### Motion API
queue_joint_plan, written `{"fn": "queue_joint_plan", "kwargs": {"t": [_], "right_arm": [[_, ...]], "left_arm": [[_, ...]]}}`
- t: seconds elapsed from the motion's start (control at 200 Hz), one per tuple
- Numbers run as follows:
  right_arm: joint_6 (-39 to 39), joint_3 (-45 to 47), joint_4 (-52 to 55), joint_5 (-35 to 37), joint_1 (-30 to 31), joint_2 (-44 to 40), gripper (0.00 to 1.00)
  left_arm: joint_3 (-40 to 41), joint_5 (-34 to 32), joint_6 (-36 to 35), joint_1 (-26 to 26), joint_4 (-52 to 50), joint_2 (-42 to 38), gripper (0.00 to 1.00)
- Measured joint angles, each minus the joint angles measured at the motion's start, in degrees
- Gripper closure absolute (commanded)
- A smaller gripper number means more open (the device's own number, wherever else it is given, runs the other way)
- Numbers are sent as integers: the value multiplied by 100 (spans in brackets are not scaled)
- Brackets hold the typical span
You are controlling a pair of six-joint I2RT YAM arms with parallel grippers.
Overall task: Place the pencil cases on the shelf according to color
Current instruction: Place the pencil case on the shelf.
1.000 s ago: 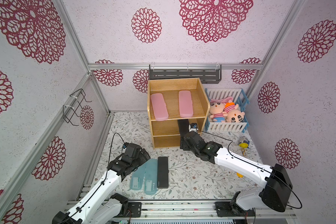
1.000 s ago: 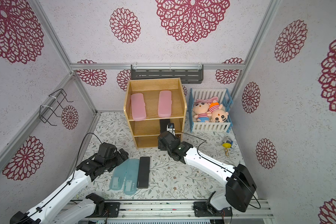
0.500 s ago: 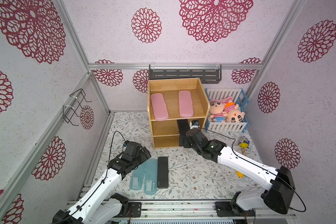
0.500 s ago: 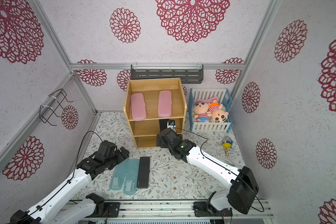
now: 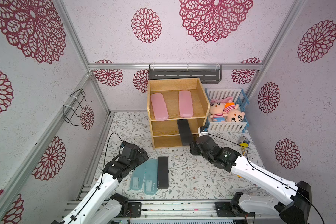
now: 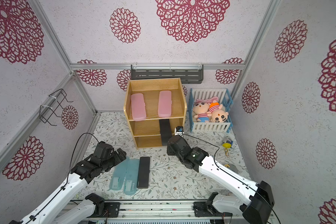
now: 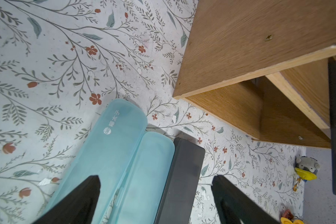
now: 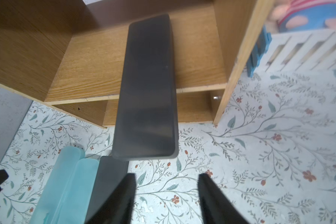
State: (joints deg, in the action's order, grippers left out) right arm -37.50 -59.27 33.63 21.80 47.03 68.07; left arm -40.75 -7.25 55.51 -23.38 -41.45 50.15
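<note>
The wooden shelf (image 5: 175, 85) stands at the back, with two pink pencil cases (image 5: 159, 106) (image 5: 185, 103) on its top tier. A black case (image 5: 184, 131) (image 8: 147, 87) lies half on the middle tier and juts out over the front edge. Just in front of it my right gripper (image 5: 192, 150) (image 8: 166, 175) is open and holds nothing. On the floor lie two light blue cases (image 5: 137, 178) (image 5: 150, 179) and a second black case (image 5: 162, 172) side by side. My left gripper (image 5: 144, 153) (image 7: 155, 176) hovers open over their far ends.
A white-and-blue crib (image 5: 226, 127) with plush toys stands right of the shelf. A grey slotted rack (image 5: 184, 74) hangs on the back wall and a wire holder (image 5: 76, 106) on the left wall. A small yellow toy (image 5: 243, 142) lies on the floor at right.
My right gripper has let go of the black case on the middle tier and drawn back from the shelf, its jaws narrower. The left arm has barely moved.
</note>
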Motion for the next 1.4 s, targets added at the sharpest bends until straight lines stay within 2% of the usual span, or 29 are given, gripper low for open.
{"fn": "queue_joint_plan", "kwargs": {"t": [0.11,0.23,0.405,0.59,0.8,0.865,1.011,1.126,1.271,1.401], "right_arm": [[-46,229,-13,-118,111,-72,60],[-44,339,-63,-328,144,79,62],[96,243,-466,-516,42,782,60],[400,-293,-785,-645,-264,1655,58],[750,-660,-1073,-693,-586,1947,55],[837,-715,-1126,-688,-623,1947,51],[918,-610,-1257,-800,-608,1801,27],[769,-221,-1266,-804,-428,1298,14],[546,247,-1270,-671,81,713,5],[162,507,-1298,-378,745,785,1]], "left_arm": [[57,-59,0,0,-50,-173,3],[107,-74,4,0,-98,-330,3],[107,-37,4,0,-190,-313,3],[94,46,-85,0,-411,-258,3],[70,57,-101,0,-605,-420,3],[70,66,-96,0,-621,-557,3],[-31,81,-133,0,-761,-737,3],[-369,61,-295,0,-1034,-743,3],[-601,87,-544,0,-1086,-868,3],[-966,-26,-929,0,-1231,-855,3]]}}
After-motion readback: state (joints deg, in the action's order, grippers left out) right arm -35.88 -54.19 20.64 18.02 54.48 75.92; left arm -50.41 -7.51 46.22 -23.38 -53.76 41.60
